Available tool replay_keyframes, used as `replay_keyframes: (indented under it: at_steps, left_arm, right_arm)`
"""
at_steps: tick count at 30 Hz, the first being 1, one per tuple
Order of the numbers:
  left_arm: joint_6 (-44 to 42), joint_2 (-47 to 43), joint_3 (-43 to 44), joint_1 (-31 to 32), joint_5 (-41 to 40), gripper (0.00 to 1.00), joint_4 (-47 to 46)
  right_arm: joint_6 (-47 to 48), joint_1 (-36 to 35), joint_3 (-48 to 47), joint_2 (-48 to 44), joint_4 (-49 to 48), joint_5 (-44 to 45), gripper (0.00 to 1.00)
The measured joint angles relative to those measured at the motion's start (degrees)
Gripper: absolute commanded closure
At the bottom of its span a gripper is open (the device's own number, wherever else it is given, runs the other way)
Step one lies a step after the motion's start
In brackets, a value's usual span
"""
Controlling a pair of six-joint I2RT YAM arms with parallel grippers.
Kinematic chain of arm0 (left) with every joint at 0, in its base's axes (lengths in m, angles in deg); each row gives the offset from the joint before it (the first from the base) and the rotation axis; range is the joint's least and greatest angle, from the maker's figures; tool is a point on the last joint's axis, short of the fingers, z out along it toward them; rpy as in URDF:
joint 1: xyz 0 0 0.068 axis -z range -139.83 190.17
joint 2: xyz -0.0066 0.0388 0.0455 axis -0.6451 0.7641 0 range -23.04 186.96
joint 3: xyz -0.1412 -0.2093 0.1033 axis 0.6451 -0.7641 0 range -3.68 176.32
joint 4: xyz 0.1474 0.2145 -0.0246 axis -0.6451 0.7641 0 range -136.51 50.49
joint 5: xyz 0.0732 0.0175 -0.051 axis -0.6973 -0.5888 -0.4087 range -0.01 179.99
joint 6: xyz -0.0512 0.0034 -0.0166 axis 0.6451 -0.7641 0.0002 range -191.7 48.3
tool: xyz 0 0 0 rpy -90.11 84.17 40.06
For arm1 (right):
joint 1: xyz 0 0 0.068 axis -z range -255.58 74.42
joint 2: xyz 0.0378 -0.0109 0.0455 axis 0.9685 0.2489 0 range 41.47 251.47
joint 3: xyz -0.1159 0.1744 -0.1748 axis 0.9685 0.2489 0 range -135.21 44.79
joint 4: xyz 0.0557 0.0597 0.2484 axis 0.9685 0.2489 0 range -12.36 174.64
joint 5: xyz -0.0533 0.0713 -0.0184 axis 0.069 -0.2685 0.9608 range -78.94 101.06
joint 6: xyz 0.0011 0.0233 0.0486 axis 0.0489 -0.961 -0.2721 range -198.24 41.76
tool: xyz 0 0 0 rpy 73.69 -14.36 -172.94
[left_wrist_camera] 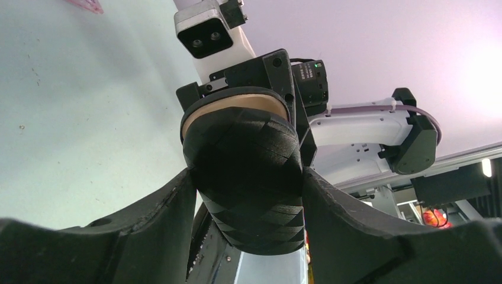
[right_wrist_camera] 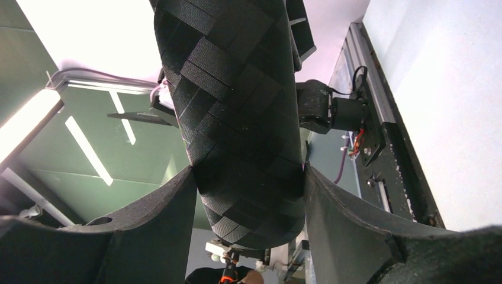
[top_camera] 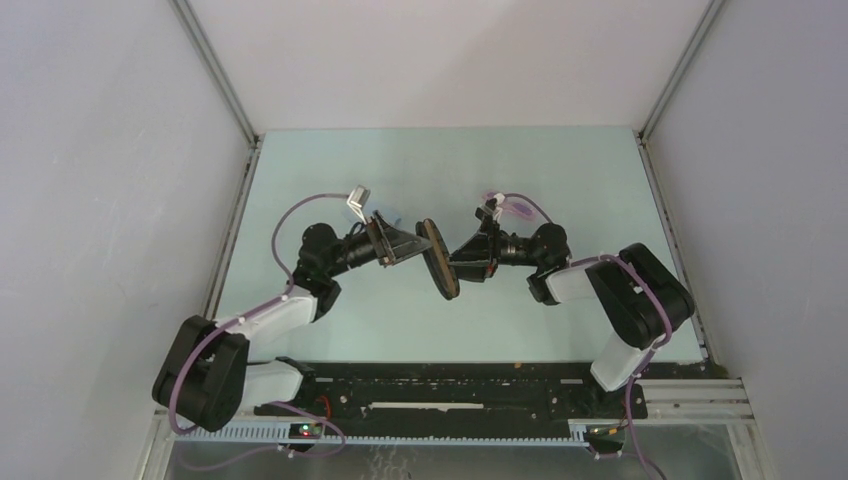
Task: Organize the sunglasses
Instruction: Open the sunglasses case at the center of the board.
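A black woven case (top_camera: 438,258) is held off the table between both arms, standing on edge. My left gripper (top_camera: 424,248) is shut on it from the left, and my right gripper (top_camera: 456,264) is shut on it from the right. In the left wrist view the case (left_wrist_camera: 243,171) fills the gap between the fingers (left_wrist_camera: 160,207), with its tan lining showing along the top rim. The right wrist view shows the case (right_wrist_camera: 237,118) wedged between both fingers (right_wrist_camera: 343,207). The pink-purple sunglasses (top_camera: 516,209) lie on the table behind the right wrist; a pink corner of the sunglasses (left_wrist_camera: 87,5) shows at the top left.
The pale green table (top_camera: 560,170) is boxed in by white walls at the left, back and right. A black rail (top_camera: 450,395) with the arm bases runs along the near edge. The right arm's camera (left_wrist_camera: 207,35) faces my left wrist closely.
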Motion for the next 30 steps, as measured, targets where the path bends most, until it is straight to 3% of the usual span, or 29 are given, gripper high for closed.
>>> replay_keyframes:
  at_steps: [6, 14, 30]
  left_arm:
    - [-1.84, -1.75, 0.0, -0.7, 1.7, 1.0, 0.35]
    - [-2.62, -3.48, -0.17, -1.22, 2.91, 1.0, 0.42]
    - [0.15, -3.34, -5.77, -1.99, 3.08, 1.0, -13.03]
  right_arm:
    - [-3.52, -0.04, 0.04, 1.99, -5.97, 0.26, 1.0]
    - [-5.29, -0.04, 0.04, 2.01, -6.64, 0.66, 1.0]
    - [-8.9, 0.5, 0.04, 1.99, -6.84, 0.81, 1.0]
